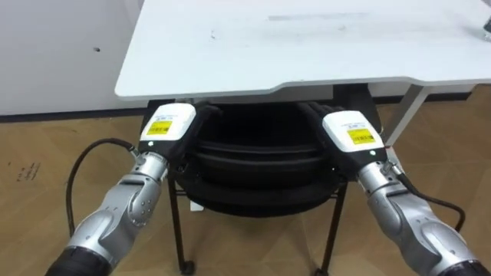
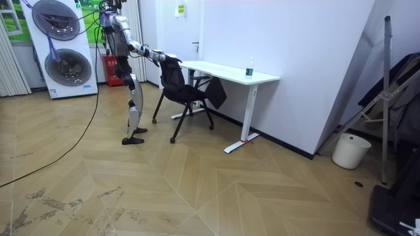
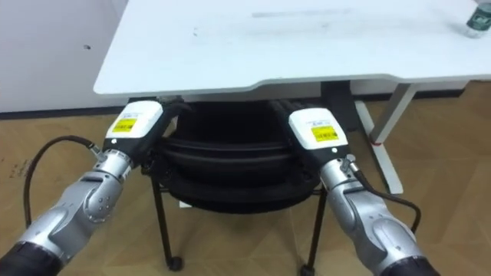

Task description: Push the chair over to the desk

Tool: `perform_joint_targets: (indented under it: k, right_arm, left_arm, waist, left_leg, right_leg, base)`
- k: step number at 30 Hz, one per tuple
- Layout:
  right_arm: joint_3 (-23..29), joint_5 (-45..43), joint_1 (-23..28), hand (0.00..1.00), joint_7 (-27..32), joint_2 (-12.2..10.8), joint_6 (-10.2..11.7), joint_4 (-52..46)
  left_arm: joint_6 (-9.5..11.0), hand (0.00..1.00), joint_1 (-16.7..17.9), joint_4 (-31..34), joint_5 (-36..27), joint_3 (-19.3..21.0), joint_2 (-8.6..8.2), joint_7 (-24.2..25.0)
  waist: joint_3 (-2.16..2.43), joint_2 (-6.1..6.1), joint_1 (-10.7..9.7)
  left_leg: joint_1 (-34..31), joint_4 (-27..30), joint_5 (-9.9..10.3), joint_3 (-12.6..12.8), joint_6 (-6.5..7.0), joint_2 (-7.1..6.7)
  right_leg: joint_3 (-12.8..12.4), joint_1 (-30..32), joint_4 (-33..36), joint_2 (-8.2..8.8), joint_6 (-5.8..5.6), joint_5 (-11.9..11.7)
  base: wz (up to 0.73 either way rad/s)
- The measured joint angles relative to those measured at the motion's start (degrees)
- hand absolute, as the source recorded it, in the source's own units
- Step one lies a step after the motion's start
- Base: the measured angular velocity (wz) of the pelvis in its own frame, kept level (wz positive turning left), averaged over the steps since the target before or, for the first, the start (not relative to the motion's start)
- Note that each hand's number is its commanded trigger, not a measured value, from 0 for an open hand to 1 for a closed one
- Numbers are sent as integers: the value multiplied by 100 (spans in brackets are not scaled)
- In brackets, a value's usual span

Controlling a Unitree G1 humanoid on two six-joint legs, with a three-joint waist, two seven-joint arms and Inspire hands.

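Left robot hand [image 1: 170, 126] and right robot hand [image 1: 350, 132] nearest, each set against top edge of black chair [image 1: 253, 172] backrest, one toward each end. Fingers dark against dark backrest: both hands opening, not clenched round it. Chair seat partly under white worktop [image 1: 307, 46], backrest just short of its front edge. Small bottle [image 3: 479, 21] at worktop's far right. Room view: robot stands upright behind chair, arms stretched forward; washing machine [image 2: 64, 52] behind robot; white bucket [image 2: 346, 151] by wall, well apart.

Fingers of left robot hand [image 1: 170, 124], right robot hand [image 1: 351, 132] hidden behind chair [image 1: 253, 170]; bottle [image 3: 479, 23] cropped.
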State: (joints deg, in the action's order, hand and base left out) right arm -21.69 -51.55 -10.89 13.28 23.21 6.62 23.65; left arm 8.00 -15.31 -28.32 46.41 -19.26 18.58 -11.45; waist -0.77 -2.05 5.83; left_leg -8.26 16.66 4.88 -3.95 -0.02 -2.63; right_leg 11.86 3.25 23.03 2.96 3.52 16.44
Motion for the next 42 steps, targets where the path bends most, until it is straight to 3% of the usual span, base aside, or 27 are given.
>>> perform_joint_targets:
  k: [6,10,12,14,18,21,27,28,33,35,37,42]
  right_arm:
    - [87,-11,68,0,36,-112,-32,-4]
    - [101,9,-8,0,-153,-261,-138,-178]
    - [100,104,-31,0,-279,-268,-165,-285]
    - [101,140,-27,0,-399,-275,-171,-465]
    - [122,193,142,0,-520,-269,-243,-813]
    - [341,273,162,0,-593,-271,-231,-862]
    - [1138,502,197,0,-588,-261,-119,-1342]
    - [1384,702,235,0,-571,-228,-25,-1421]
    - [2495,1063,676,0,-67,-38,37,-2118]
    - [3069,1088,917,0,180,-18,119,-2383]
    - [3317,1245,927,0,359,44,141,-2385]
    - [4057,1524,1055,0,857,151,268,-2398]
  left_arm:
    - [-124,0,1,57,39,98,-36,178]
    - [-272,0,2,165,45,251,-14,304]
    - [-284,0,4,192,66,365,-20,346]
    - [-355,0,71,349,92,599,-15,448]
    - [-531,0,268,697,59,832,-33,486]
    - [-548,0,275,756,55,851,-37,497]
    - [-529,0,415,1208,60,916,-28,486]
    - [-488,0,499,1273,61,1020,-26,487]
    - [-326,0,846,1636,62,1398,-1,487]
    - [-65,0,1110,1896,57,1677,228,487]
    - [1,0,1155,1895,40,1718,367,486]
    - [335,0,1439,1895,47,2199,439,485]
  waist:
    - [0,2,58]
    - [7,6,233]
    - [7,13,266]
    - [8,16,430]
    - [17,2,197]
    - [18,12,59]
    - [28,40,-80]
    - [29,48,-93]
    - [32,51,-96]
    - [33,55,-136]
    - [33,55,-203]
    - [38,88,-224]
  left_leg:
    - [122,11,143,379,130,25]
    - [194,-1,251,944,225,149]
    - [236,0,302,1126,258,191]
    - [280,-69,356,1503,274,304]
    - [288,-148,371,1591,304,314]
    - [359,-187,395,1614,340,293]
    - [437,-289,399,1639,356,286]
    - [509,-324,399,1639,355,299]
    - [599,-397,408,1637,323,332]
    - [596,-398,422,1638,299,358]
    - [596,-396,430,1639,286,379]
    - [608,-431,434,1681,251,408]
  right_leg:
    - [-370,25,1,4,-106,-57]
    - [-714,166,-3,-10,-155,-163]
    - [-730,193,-40,-5,-195,-230]
    - [-644,286,-192,5,-218,-389]
    - [-561,233,-449,15,-278,-543]
    - [-581,123,-570,-9,-320,-597]
    - [-646,22,-755,-20,-349,-666]
    - [-661,-79,-856,-35,-347,-702]
    - [-618,-246,-1129,-109,-327,-790]
    - [-644,-260,-1151,-142,-309,-819]
    - [-649,-262,-1147,-140,-301,-824]
    - [-696,-272,-1230,-211,-260,-850]
  base:
    - [-32]
    - [-63]
    - [-66]
    - [-88]
    - [-24]
    - [-2]
    - [-2]
    - [-5]
    - [-2]
    - [-6]
    - [-2]
    - [-9]
